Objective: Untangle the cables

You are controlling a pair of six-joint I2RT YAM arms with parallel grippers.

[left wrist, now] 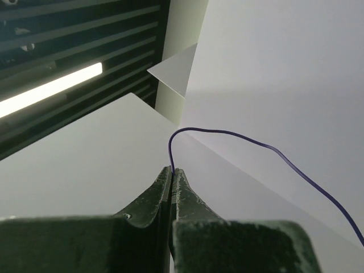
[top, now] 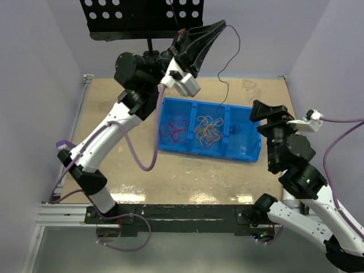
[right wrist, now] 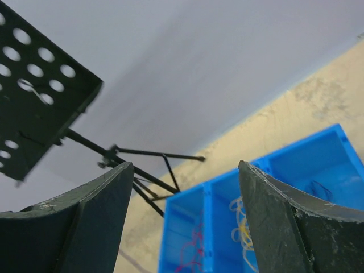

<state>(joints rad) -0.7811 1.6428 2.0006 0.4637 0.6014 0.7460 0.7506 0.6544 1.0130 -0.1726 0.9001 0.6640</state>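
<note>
My left pincer [top: 220, 25] is raised high over the far side of the tan table [top: 187, 176], just in front of the black perforated metal stand plate [top: 131, 17]. Its jaws are pressed fully together on a very thin dark purple wire [top: 237, 42]. In the left wrist view the wire [left wrist: 273, 149] comes out from between the fingertips [left wrist: 165, 185], loops upward and falls away to the right. From above, it arcs over and hangs down towards the blue plastic three-compartment tray [top: 170, 149]. It meets the tray about where the middle and right compartments join, but I cannot tell which one it enters.

My right pincer [top: 256, 112] hovers at the right end of the tray with its jaws spread wide and nothing between them. Its wrist view looks out between the two dark fingers [right wrist: 284, 227] at the tray [right wrist: 341, 142] and the stand plate [right wrist: 34, 85].

The other cables lie in the tray. A loose curl of thin red wires [top: 176, 128] is in the left compartment, and a tangle of yellow and orange wires [top: 209, 129] in the middle one. A small dark bundle [top: 236, 129] is in the right compartment.
</note>
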